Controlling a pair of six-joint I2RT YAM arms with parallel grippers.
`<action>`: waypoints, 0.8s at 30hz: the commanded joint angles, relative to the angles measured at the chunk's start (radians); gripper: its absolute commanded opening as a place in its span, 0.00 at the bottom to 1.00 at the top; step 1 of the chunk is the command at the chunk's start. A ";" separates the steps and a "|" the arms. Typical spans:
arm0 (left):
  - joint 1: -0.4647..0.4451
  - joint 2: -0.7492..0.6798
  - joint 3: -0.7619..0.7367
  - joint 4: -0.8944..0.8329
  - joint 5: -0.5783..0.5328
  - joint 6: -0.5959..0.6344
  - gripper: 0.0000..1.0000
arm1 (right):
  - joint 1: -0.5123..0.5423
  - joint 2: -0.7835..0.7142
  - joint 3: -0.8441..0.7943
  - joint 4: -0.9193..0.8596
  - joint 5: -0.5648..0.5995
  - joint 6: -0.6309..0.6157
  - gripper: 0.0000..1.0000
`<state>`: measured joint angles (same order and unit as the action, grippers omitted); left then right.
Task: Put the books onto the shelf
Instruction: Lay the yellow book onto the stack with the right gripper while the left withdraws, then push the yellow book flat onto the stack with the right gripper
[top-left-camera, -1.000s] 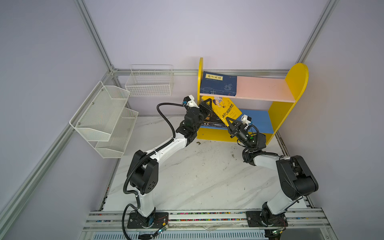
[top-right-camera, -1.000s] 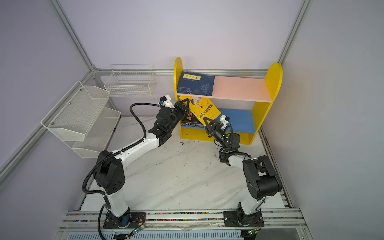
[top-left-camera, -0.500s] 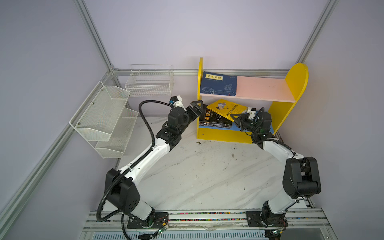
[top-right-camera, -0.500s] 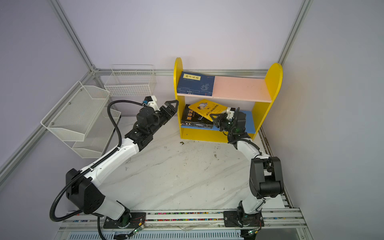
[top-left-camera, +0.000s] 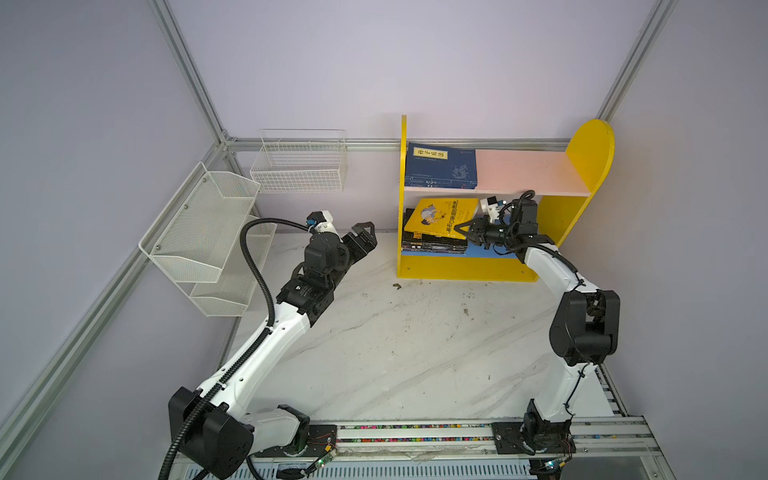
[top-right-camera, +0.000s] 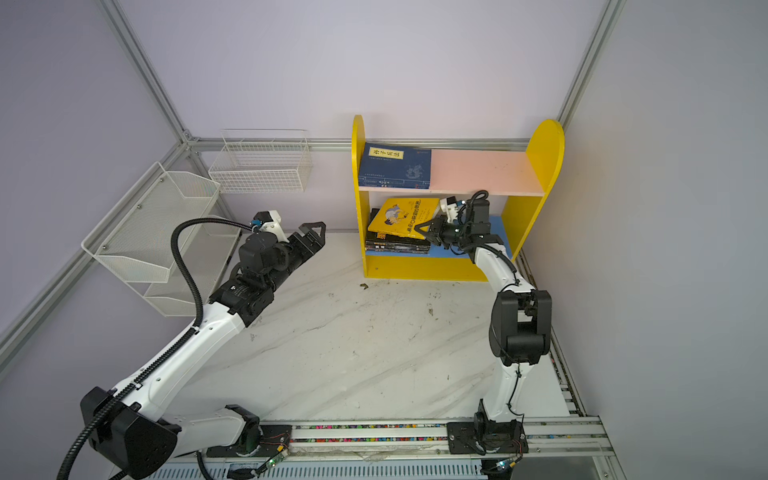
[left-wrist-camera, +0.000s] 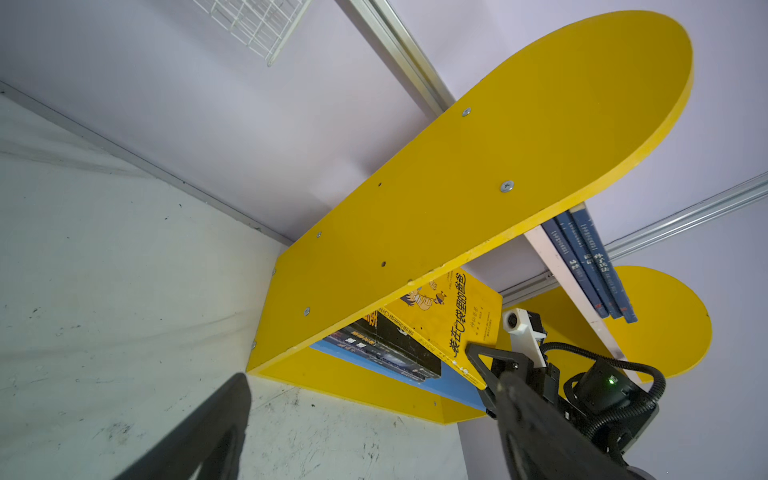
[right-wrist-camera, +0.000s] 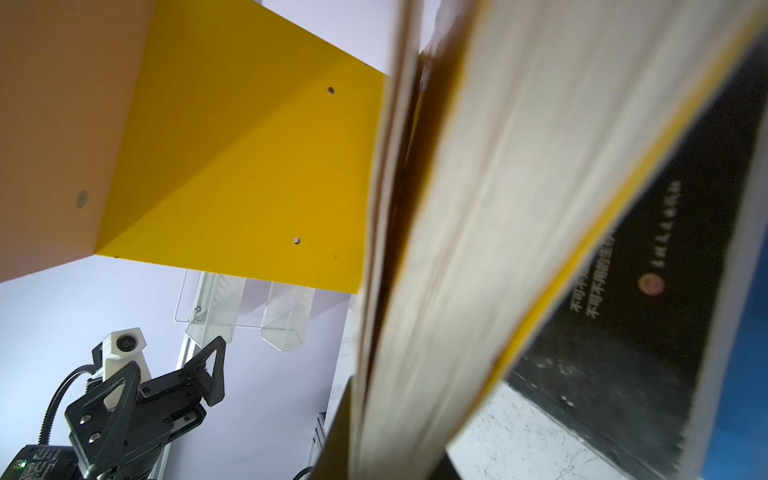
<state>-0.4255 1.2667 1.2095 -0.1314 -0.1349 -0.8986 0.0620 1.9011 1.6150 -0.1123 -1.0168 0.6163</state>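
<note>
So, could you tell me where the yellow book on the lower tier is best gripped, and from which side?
By its free front-right corner, from the open right half of the lower tier. The yellow book lies tilted on the black stack, the shelf's left panel blocks the other end, and the pink board sits close above. The right gripper is shut on that corner.

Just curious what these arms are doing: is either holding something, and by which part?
The right gripper pinches the yellow book between its fingers at a corner of its page edge. The left gripper is open and empty.
</note>
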 joint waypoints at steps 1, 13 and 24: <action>0.008 -0.016 -0.034 0.024 -0.012 0.000 0.91 | 0.002 0.012 0.061 -0.101 -0.073 -0.138 0.08; 0.010 0.011 -0.064 0.053 0.032 -0.061 0.91 | 0.009 -0.096 -0.149 0.112 -0.101 -0.022 0.08; 0.012 0.038 -0.054 0.053 0.084 -0.084 0.91 | 0.004 0.048 -0.080 0.143 -0.140 -0.020 0.09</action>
<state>-0.4198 1.3136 1.1797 -0.1211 -0.0715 -0.9672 0.0498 1.8931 1.4971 -0.0177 -1.1240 0.5999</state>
